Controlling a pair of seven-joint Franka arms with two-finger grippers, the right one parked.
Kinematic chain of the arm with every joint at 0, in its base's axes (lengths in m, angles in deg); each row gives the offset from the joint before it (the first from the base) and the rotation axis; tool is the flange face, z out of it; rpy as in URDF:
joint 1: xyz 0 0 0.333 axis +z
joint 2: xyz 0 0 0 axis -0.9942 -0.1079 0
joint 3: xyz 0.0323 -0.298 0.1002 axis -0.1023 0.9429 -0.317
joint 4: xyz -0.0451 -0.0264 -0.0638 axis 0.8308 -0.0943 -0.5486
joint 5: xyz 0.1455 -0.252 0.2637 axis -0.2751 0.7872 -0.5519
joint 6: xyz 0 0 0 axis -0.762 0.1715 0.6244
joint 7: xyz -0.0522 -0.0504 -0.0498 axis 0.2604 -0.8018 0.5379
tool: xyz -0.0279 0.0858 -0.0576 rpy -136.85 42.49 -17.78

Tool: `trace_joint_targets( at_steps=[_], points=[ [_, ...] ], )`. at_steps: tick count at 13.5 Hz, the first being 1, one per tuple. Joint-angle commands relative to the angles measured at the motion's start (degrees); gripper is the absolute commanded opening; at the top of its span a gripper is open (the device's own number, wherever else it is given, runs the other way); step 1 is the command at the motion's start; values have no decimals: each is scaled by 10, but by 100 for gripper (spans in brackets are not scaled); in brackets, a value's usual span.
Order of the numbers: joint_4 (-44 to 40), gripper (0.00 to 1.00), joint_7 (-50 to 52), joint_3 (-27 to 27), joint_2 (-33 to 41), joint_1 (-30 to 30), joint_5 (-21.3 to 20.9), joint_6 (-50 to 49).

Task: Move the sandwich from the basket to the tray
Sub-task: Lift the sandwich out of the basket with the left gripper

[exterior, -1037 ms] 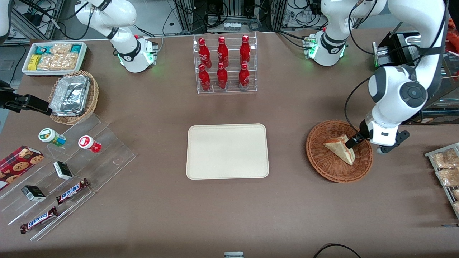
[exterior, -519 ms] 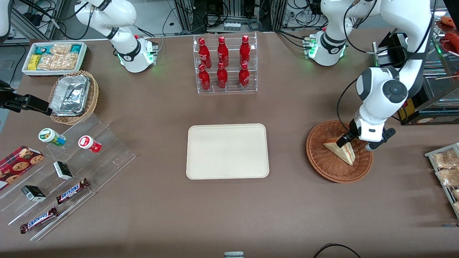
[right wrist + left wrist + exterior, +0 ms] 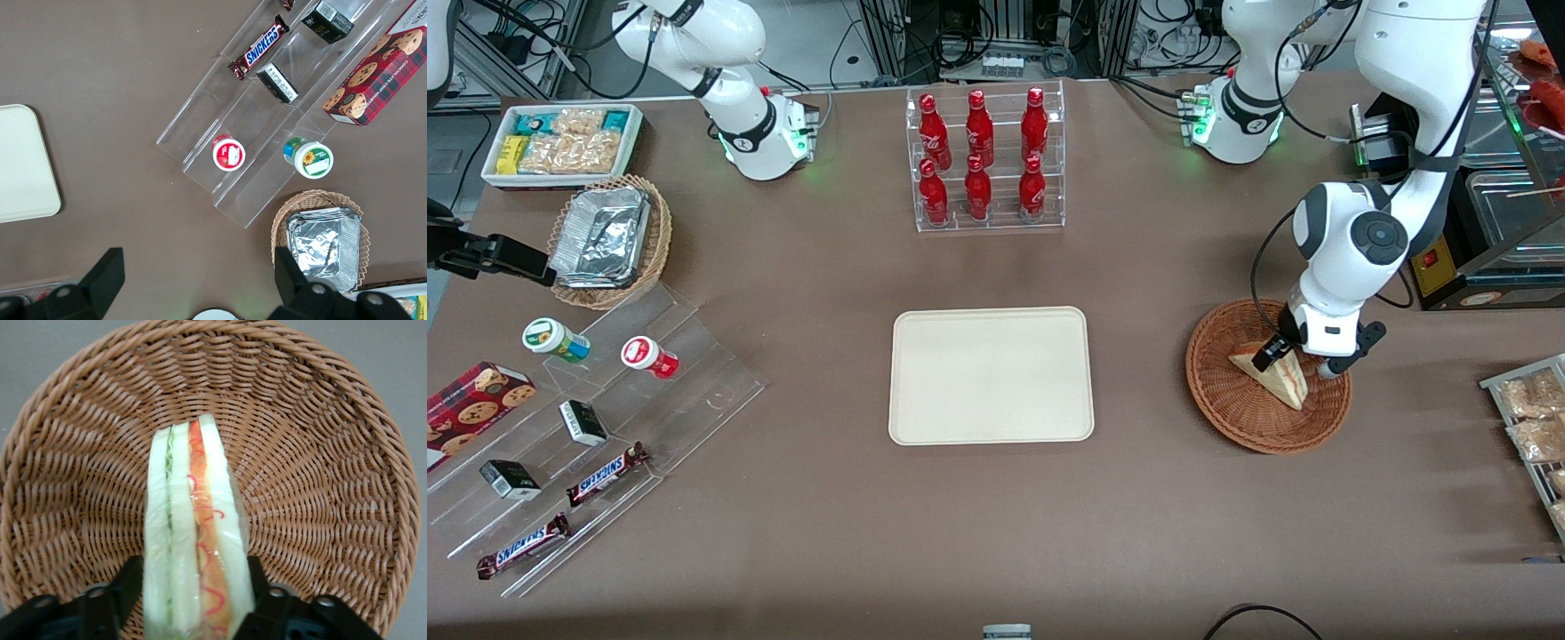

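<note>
A big brown table (image 3: 996,524) is seen with many things set on it. A flat cream tray with round corners (image 3: 991,375) lies near the middle of the table, with nothing on it. A round reddish-brown woven basket (image 3: 1227,400) sits toward the working arm's end of the table, well apart from the tray. A small three-cornered sandwich of pale bread (image 3: 1279,378) is lying inside the basket, with red-orange and green layers shown along its cut edge. The sandwich (image 3: 197,540) is stood on its edge in the basket (image 3: 320,453). The black gripper (image 3: 1268,354) of the left arm is lowered into the basket, at the end of the sandwich farther from the front camera. Its two fingers (image 3: 127,583) are spread open, one placed on each side of the bread and very close to it. It cannot be told if the bread is squeezed.
</note>
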Motion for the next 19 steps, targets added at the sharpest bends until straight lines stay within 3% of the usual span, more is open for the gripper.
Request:
trace_joint_targets(
  at_steps=[1,5,7,9,12,14,18,19],
  points=[
    [2,0,11,-1,29,-5,5,-4],
    [-58,0,2,20,121,-5,-4,-208],
    [-157,0,4,65,122,-5,-4,-363],
    [-238,0,8,121,110,-6,-5,-448],
    [-290,0,9,220,71,-6,-8,-462],
    [-321,0,14,263,20,-27,-34,-457],
    [-475,0,23,263,-146,-133,-58,-457],
    [-510,0,50,262,-185,-159,-93,-457]
  ],
)
